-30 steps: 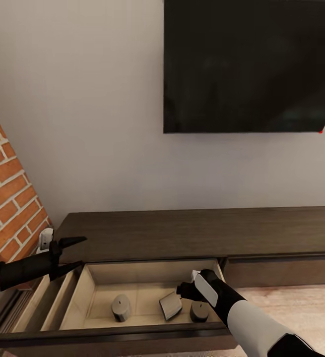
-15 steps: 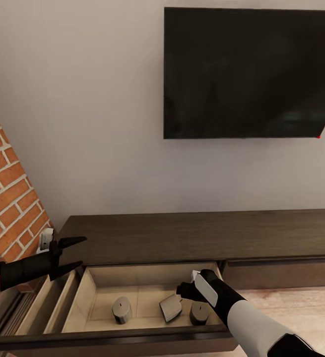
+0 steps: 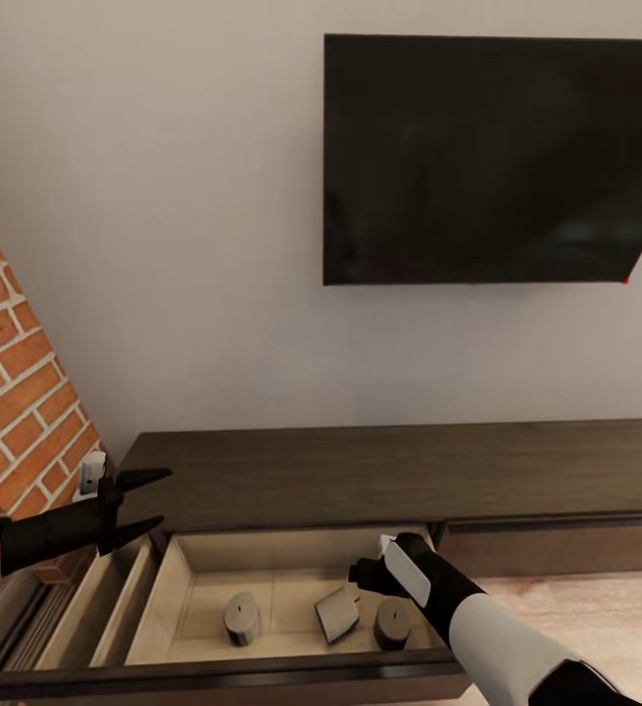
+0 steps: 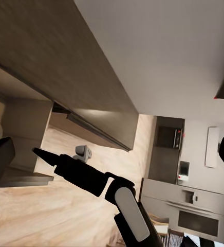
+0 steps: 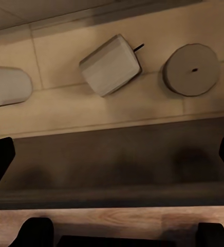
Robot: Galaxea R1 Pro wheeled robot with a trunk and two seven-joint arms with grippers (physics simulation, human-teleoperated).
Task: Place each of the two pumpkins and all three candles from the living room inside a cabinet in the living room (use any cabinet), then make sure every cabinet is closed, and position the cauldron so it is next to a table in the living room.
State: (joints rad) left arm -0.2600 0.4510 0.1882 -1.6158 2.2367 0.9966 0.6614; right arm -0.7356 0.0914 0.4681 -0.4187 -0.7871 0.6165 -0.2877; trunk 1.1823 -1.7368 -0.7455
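The long dark-brown cabinet (image 3: 379,471) stands under the wall with one drawer (image 3: 262,672) pulled out. Three grey candles lie in its pale interior: one at the left (image 3: 241,617), a tipped one in the middle (image 3: 337,613) and an upright one at the right (image 3: 393,622). My right gripper (image 3: 365,576) hangs open above the drawer, over the tipped candle (image 5: 111,64) and beside the upright one (image 5: 191,69), holding nothing. My left gripper (image 3: 149,502) is open in the air by the cabinet's left end. The pumpkins, cauldron and table are out of view.
A black TV (image 3: 497,157) hangs on the wall above the cabinet. The brick fireplace (image 3: 17,392) rises at the left. The open drawer's side walls show at its left. Light wood floor (image 3: 595,608) lies to the right.
The whole picture has slid down a little, so the camera has moved. Both arms keep their pose and the candles lie as before.
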